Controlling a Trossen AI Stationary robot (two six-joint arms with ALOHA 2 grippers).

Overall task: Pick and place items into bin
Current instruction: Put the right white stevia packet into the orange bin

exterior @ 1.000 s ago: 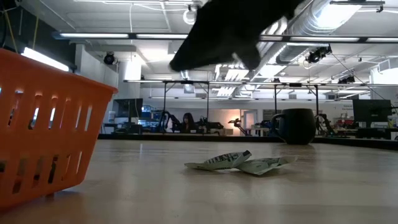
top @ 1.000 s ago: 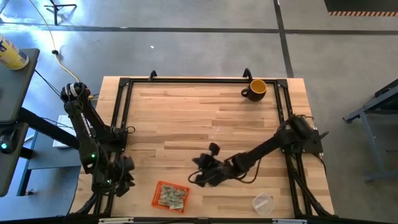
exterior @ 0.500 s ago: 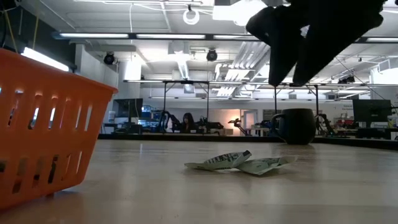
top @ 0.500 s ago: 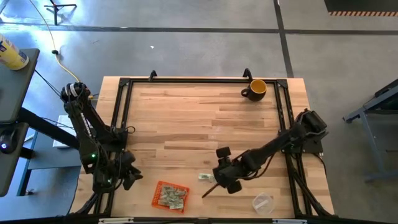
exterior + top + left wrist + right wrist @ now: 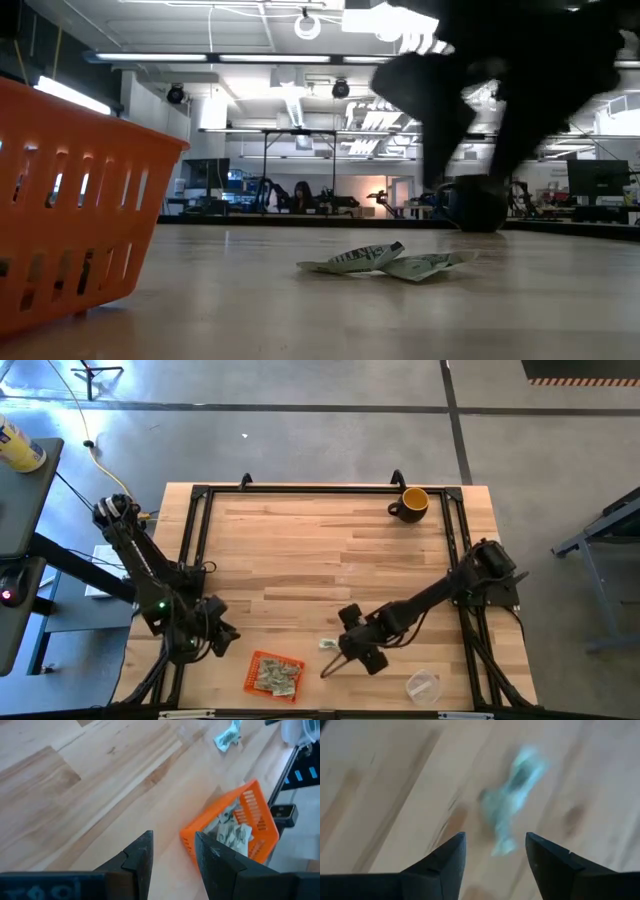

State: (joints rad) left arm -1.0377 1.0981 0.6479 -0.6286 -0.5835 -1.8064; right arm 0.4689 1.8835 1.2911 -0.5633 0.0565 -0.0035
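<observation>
I find the right gripper (image 5: pixel 338 660) low over the tabletop (image 5: pixel 300 550), its fingers (image 5: pixel 442 865) apart with nothing between them. One loose item (image 5: pixel 512 800), a pale green-and-white crumpled paper piece, lies flat on the wood just ahead of those fingers, in line with the gap and not touched by either. In the low view this item (image 5: pixel 385 262) rests on the tabletop beneath the dark mass of the arm.

The bin (image 5: pixel 274 675) sits beside the right gripper, apart from it, and holds several more crumpled pieces (image 5: pixel 231 829).

The left gripper (image 5: pixel 172 857) hovers off the bin's other side, near the tabletop's edge. Its fingers (image 5: pixel 140 855) are apart and empty, and the nearest corner of the bin lies just beyond their tips.

A yellow-and-black mug (image 5: pixel 411 504) and a clear plastic cup (image 5: pixel 423 685) stand well apart from both sets of fingers.
</observation>
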